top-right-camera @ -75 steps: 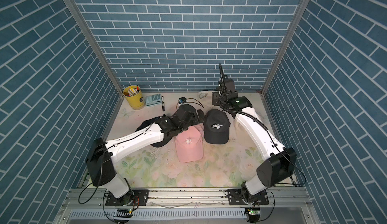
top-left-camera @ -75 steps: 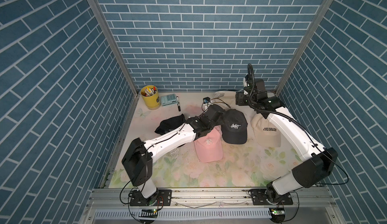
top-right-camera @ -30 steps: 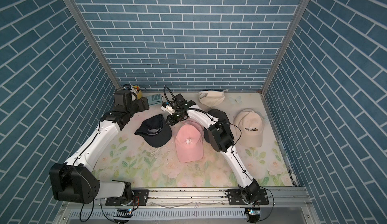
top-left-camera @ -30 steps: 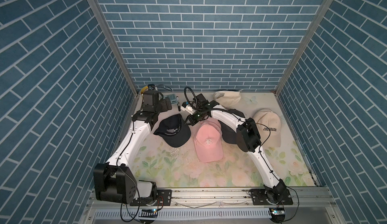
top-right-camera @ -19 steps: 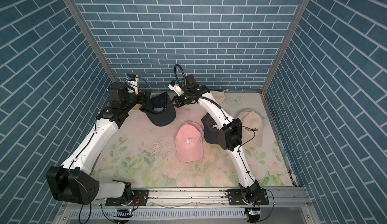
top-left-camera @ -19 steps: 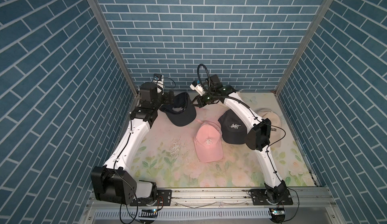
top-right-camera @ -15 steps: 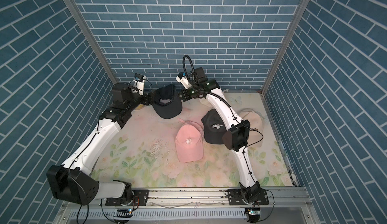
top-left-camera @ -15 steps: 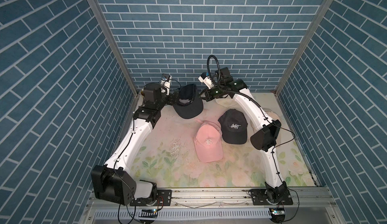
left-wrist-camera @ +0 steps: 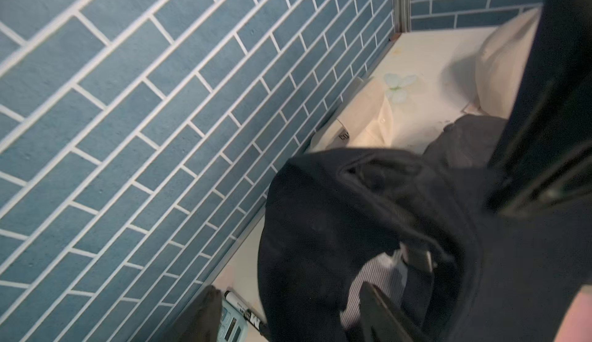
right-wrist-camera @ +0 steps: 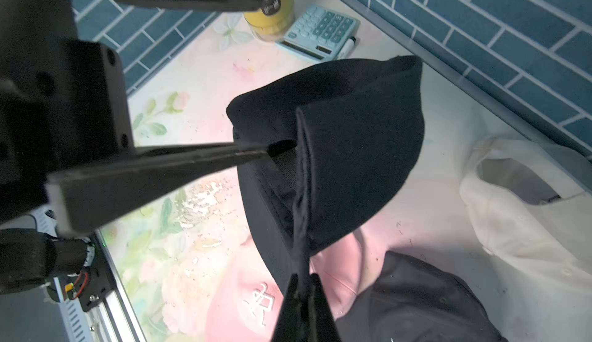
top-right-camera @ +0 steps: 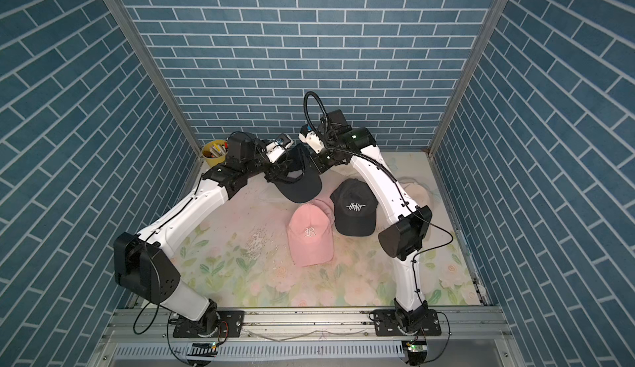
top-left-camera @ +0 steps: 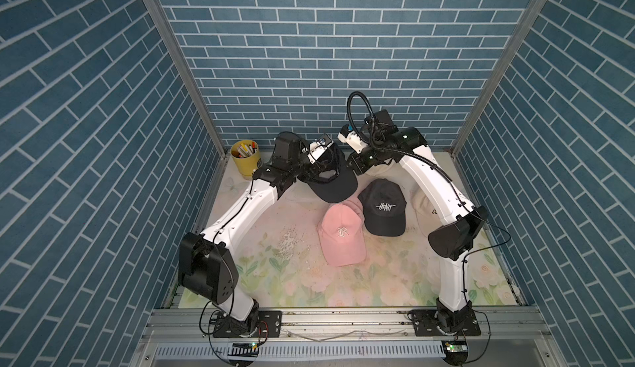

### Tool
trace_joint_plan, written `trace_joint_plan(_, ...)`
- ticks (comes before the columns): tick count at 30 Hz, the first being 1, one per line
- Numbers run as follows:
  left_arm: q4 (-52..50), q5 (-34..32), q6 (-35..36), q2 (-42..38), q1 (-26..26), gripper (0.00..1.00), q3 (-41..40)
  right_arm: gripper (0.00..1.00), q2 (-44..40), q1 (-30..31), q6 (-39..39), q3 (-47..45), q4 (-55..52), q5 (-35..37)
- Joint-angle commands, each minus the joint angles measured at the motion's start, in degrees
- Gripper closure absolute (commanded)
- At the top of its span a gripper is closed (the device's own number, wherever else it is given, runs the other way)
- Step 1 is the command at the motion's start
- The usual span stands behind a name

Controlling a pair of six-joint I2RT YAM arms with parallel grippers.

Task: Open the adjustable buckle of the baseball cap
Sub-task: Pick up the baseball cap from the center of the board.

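1. Black cap [top-left-camera: 335,183]: held clear of the table [top-left-camera: 295,279] by its edge, between the two arms, in both top views.
2. Right gripper [right-wrist-camera: 301,281]: jaws closed on the cap's edge by the brim.
3. Left gripper [right-wrist-camera: 264,76]: jaws apart; one finger [right-wrist-camera: 192,167] reaches into the cap's rear opening.

We could not make out the buckle on the raised black cap [top-left-camera: 335,183]. The right arm [top-left-camera: 429,183] hid most of the cream cap [top-left-camera: 421,202] in both top views, and the left wrist view's edge cut off the calculator [left-wrist-camera: 231,324].
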Motion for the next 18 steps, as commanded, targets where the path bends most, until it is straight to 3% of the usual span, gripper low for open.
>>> trace_joint_plan(1, -2.3, 2.56, 6.19, -3.4, 0.15, 0.24, -2.87, 1.0, -4.79, -1.79, -6.25, -2.2, -1.07, 1.04)
trace_joint_plan(6, 1.85, 2.74, 8.68, -7.34, -0.34, 0.12, -10.64, 1.0, -7.15, -2.87, -8.25, -4.16, -1.14, -2.05)
trace_joint_plan(10, 3.65, 0.0, 11.35, -5.54, -2.98, 0.06, -11.11, 1.0, -7.31, -2.97, -8.93, -3.82, -1.96, -3.95)
trace_joint_plan(14, 7.6, -5.15, 13.92, -2.44, -5.8, 0.05, -10.68, 1.0, -7.65, -2.97, -9.37, -3.6, -2.9, -5.35)
trace_joint_plan(18, 7.78, -6.04, 13.92, -0.33, -6.38, 0.06, -9.13, 1.0, -8.98, -3.23, -9.42, -4.49, -2.25, -6.23)
